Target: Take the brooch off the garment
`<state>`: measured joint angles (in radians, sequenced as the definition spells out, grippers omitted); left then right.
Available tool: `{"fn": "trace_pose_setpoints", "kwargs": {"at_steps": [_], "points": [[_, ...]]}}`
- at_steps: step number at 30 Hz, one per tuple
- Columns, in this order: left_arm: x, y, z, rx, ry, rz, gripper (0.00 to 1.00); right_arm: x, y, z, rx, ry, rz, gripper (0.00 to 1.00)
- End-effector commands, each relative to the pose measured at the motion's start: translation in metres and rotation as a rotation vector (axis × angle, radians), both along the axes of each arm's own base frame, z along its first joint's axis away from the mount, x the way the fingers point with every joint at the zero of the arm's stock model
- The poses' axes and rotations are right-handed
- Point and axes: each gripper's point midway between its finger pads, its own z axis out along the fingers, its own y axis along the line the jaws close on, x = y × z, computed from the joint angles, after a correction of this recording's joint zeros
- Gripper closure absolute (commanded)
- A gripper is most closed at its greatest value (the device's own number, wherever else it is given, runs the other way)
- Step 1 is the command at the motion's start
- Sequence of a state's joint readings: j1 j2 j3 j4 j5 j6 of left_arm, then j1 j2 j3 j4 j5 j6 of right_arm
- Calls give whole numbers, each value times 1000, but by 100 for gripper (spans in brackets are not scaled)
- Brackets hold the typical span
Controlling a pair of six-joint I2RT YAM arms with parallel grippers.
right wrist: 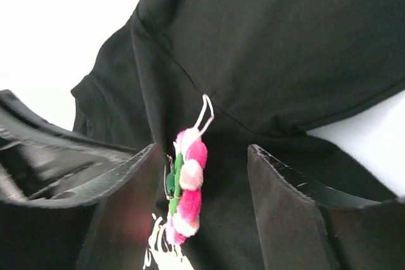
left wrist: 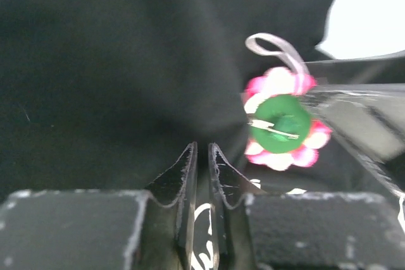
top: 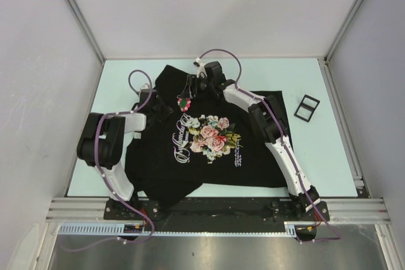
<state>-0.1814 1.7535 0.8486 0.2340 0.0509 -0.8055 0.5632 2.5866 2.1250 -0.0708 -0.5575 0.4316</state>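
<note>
The garment [top: 158, 169] lies spread flat on the pale green table [top: 316, 156], its rose print and white lettering facing up. The brooch [right wrist: 185, 184] sits above the print, on the chest toward the collar. It stands up on edge from the black cloth, not flat against it. From the left wrist's side I can see its back: a green disc with a thin metal pin across it, pink and white petals around the rim, and a pale loop at the top.

The right gripper [right wrist: 204, 148] reaches in from the hem side with its jaws wide apart. The brooch hangs in the gap between them, close beside one finger and well clear of the other, and nothing is clamped on it.

The left gripper [left wrist: 202, 148] comes in from the collar side, just beside the brooch. Its jaws are drawn almost together, leaving only a thin slit. The tips press into the black cloth, but I cannot tell whether a fold is nipped between them.

Off to the right, apart from the shirt, a small black rectangular frame [top: 307, 107] lies on the table, with the tabletop showing through its opening.
</note>
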Motion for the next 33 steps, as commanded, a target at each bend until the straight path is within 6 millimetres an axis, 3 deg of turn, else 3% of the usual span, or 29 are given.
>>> {"fn": "trace_pose_setpoints", "kwargs": {"at_steps": [1, 4, 5, 7, 8, 11, 19, 28, 33], "points": [[10, -8, -3, -95, 18, 7, 86, 1, 7, 21, 6, -65, 7, 42], [11, -7, -5, -91, 25, 18, 86, -5, 4, 18, 2, -70, 1, 51], [10, -6, -6, -88, 27, 21, 87, -6, 2, 32, 10, -87, -8, 55], [10, -5, -7, -84, 32, 24, 87, -10, 0, 30, 10, -107, -14, 57], [10, -5, -7, -84, 34, 22, 88, -11, -1, 42, 15, -134, -21, 61], [11, -5, -8, -82, 40, 24, 89, -16, -4, 38, -2, -142, -33, 69], [13, -6, -10, -80, 44, 21, 89, -33, -3, 55, 12, -213, -42, 70], [15, -5, -9, -72, 36, 21, 89, -56, 9, 42, -31, -171, -62, 71], [16, -2, -8, -81, 28, 20, 87, -61, 1, 45, -53, -173, -97, 73]]}}
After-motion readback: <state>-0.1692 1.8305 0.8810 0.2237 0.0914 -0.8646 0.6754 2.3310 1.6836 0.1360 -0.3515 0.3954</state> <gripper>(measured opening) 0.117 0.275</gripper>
